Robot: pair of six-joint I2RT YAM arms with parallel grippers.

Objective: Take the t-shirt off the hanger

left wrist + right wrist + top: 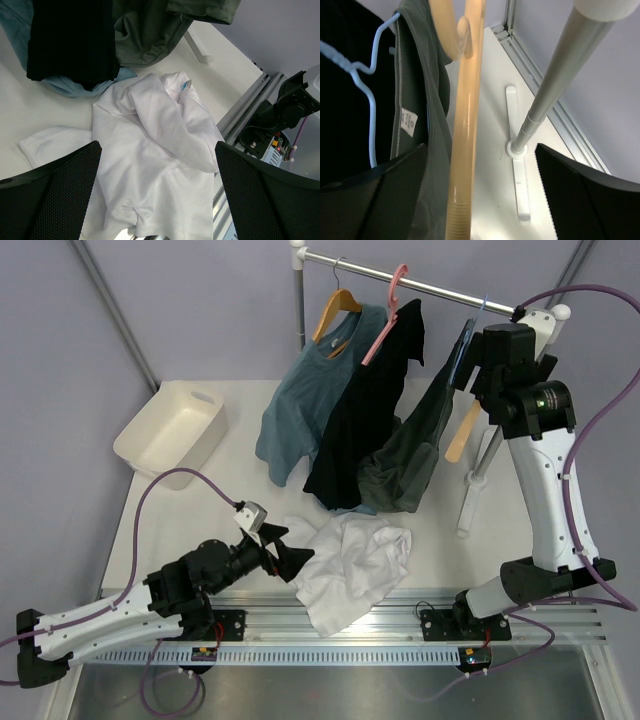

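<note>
The t-shirt (355,565) is lying crumpled on the counter (232,490) below the rail (420,282), my left tool (298,546) hovering spread over it. The hanger (464,150) (bare) is hanging at the rail's end, passing between the parted fingers (380,200) of my right tool (480,148).

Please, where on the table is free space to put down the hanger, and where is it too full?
Free: the table between the white bin and the t-shirt; also the strip between the t-shirt and the rack post. Crowded: the middle, under the hanging shirts.
</note>
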